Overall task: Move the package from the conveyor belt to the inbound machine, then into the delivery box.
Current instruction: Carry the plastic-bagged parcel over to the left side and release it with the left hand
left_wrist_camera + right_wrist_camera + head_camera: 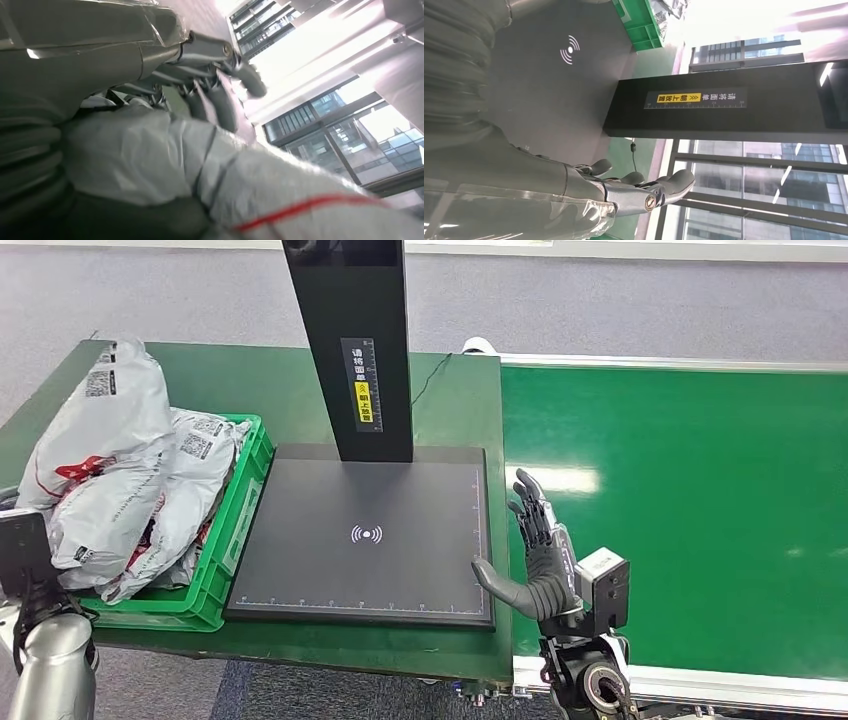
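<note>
Your right hand [538, 560] hangs with its fingers spread and nothing in them, at the seam between the inbound machine [365, 540] and the conveyor belt [680, 500], at about four o'clock from the scanner's wireless mark. Your left hand [210, 85] lies against a grey package [210, 185] at the delivery box [225, 540], at nine o'clock from the plate; whether it grips the bag you cannot tell. Judging by the heap of bags there, this package looks delivered, so ease the left hand off slowly without dragging the pile. The machine sits on a green table [450, 410]; beyond is grey floor [620, 300] and, through the wrist cameras, tall windows [764, 190].
</note>
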